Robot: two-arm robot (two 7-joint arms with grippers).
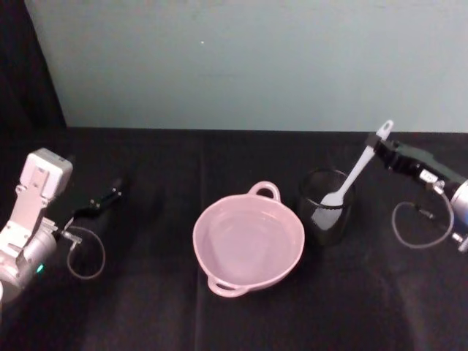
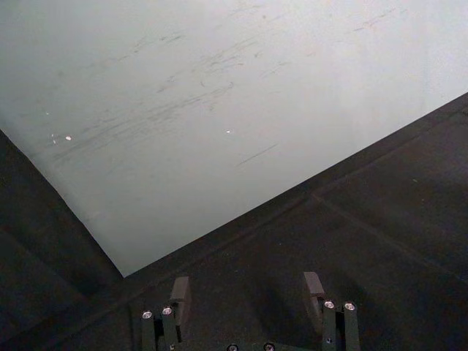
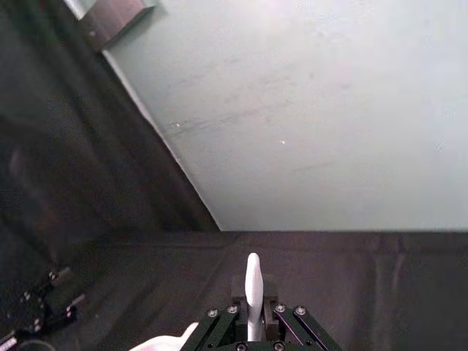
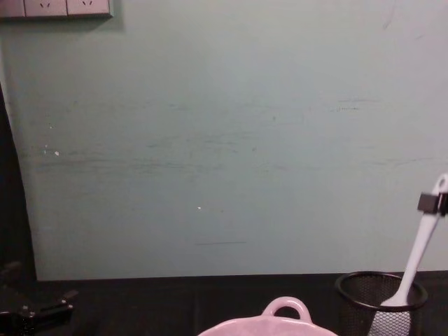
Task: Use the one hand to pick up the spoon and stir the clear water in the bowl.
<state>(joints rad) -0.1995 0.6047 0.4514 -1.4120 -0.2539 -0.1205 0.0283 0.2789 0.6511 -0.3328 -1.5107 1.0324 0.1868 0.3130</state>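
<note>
The white spoon [image 1: 355, 172] stands tilted with its blade inside the black wire-mesh cup [image 1: 327, 208]. My right gripper [image 1: 379, 143] is shut on the upper part of its handle, just below the oval hole. In the right wrist view the spoon's handle tip [image 3: 253, 270] sticks up between the closed fingers. From the chest view the spoon [image 4: 420, 255] leans rightward out of the mesh cup [image 4: 378, 297]. The pale pink bowl [image 1: 289, 248] sits at the table's middle, left of the cup. My left gripper [image 1: 110, 197] rests open at the far left.
The black tablecloth [image 1: 146, 307] runs back to a pale green wall [image 1: 256, 66]. A grey cable loop [image 1: 420, 227] hangs by the right arm and another cable loop [image 1: 88, 256] by the left arm. The bowl's loop handle [image 4: 283, 308] faces the wall.
</note>
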